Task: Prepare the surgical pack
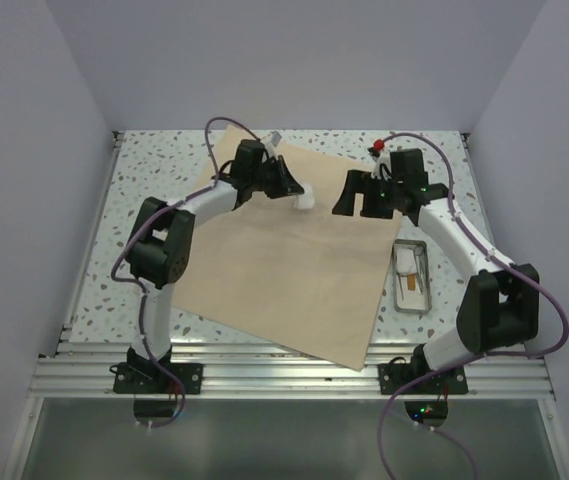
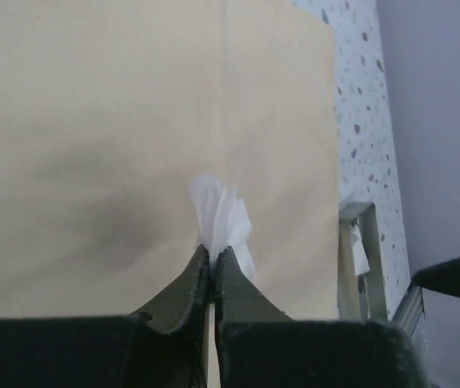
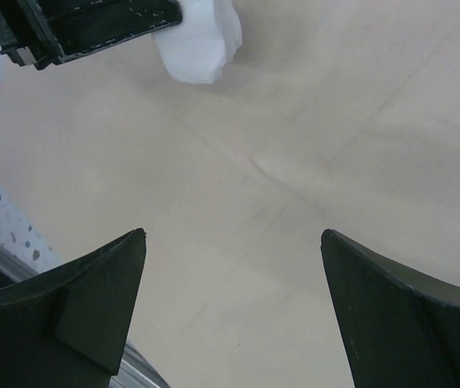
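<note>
The surgical pack (image 1: 294, 270) is a wide tan cloth sheet spread flat over the middle of the table. My left gripper (image 1: 299, 192) hangs over its far part, shut on a white gauze wad (image 1: 306, 198). In the left wrist view the gauze (image 2: 223, 217) fans out from between the closed fingertips above the cloth (image 2: 92, 145). My right gripper (image 1: 349, 205) stands open over the cloth's far right part, with only bare cloth (image 3: 294, 162) between its fingers. The gauze (image 3: 197, 44) and the left gripper show at the top of the right wrist view.
A small silver metal tray (image 1: 413, 276) with white gauze and instruments in it sits on the speckled table right of the cloth; its rim (image 2: 349, 259) shows in the left wrist view. White walls enclose the table. An aluminium rail (image 1: 284, 375) runs along the near edge.
</note>
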You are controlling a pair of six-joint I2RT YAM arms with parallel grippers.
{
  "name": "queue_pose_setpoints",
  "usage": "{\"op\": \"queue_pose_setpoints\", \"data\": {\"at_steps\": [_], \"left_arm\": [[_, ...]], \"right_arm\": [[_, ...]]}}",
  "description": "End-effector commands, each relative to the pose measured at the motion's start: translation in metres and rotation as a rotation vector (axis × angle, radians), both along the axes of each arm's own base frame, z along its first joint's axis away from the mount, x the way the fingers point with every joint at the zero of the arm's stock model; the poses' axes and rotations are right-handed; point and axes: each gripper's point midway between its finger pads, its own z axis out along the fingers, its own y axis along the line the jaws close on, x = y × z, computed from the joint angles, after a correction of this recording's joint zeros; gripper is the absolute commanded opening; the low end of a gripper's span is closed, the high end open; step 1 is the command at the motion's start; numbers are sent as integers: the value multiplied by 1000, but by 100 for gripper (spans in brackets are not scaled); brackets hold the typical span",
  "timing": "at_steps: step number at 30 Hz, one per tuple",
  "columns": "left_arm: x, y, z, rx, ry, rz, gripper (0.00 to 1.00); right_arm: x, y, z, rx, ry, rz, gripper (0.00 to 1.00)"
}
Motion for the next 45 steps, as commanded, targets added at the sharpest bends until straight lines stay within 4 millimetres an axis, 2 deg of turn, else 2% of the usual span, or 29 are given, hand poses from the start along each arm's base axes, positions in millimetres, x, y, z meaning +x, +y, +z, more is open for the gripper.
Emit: {"op": "queue_pose_setpoints", "data": {"at_steps": [1, 4, 5, 6, 8, 9, 10, 11, 17, 20, 22, 29, 36, 39, 43, 45], "left_arm": [[-22, -4, 86, -108, -209, -130, 0], [-54, -2, 111, -164, -257, -206, 0], [-65, 1, 107, -162, -245, -221, 0], [-76, 3, 126, -171, -286, -239, 0], [-95, 4, 129, -172, -294, -276, 0], [-107, 4, 145, -185, -335, -298, 0], [-115, 4, 149, -193, -345, -320, 0], [-127, 6, 153, -195, -352, -332, 0], [-158, 10, 150, -188, -346, -386, 0], [-169, 12, 151, -187, -356, -402, 0], [-177, 11, 149, -194, -349, -427, 0], [-200, 9, 159, -228, -376, -491, 0], [-211, 12, 161, -231, -377, -504, 0], [-214, 10, 161, -244, -373, -511, 0], [-216, 5, 161, -256, -368, -522, 0], [-217, 3, 163, -265, -373, -529, 0]], "right_arm": [[-10, 31, 19, 94, -17, 160, 94], [-24, 51, 28, 157, -30, 258, 96], [-32, 57, 29, 188, -24, 294, 96], [-34, 61, 35, 208, -50, 315, 97], [-44, 66, 38, 247, -53, 360, 98], [-46, 68, 41, 255, -68, 376, 99], [-50, 68, 46, 262, -82, 390, 99], [-51, 71, 50, 271, -102, 407, 99], [-79, 89, 71, 336, -165, 545, 99], [-92, 99, 76, 348, -183, 607, 99], [-94, 101, 76, 339, -197, 617, 98], [-96, 102, 75, 310, -215, 647, 96], [-97, 98, 76, 279, -243, 641, 95], [-100, 103, 75, 306, -230, 666, 93], [-109, 113, 72, 329, -213, 709, 87], [-108, 114, 71, 330, -219, 712, 78]]}}
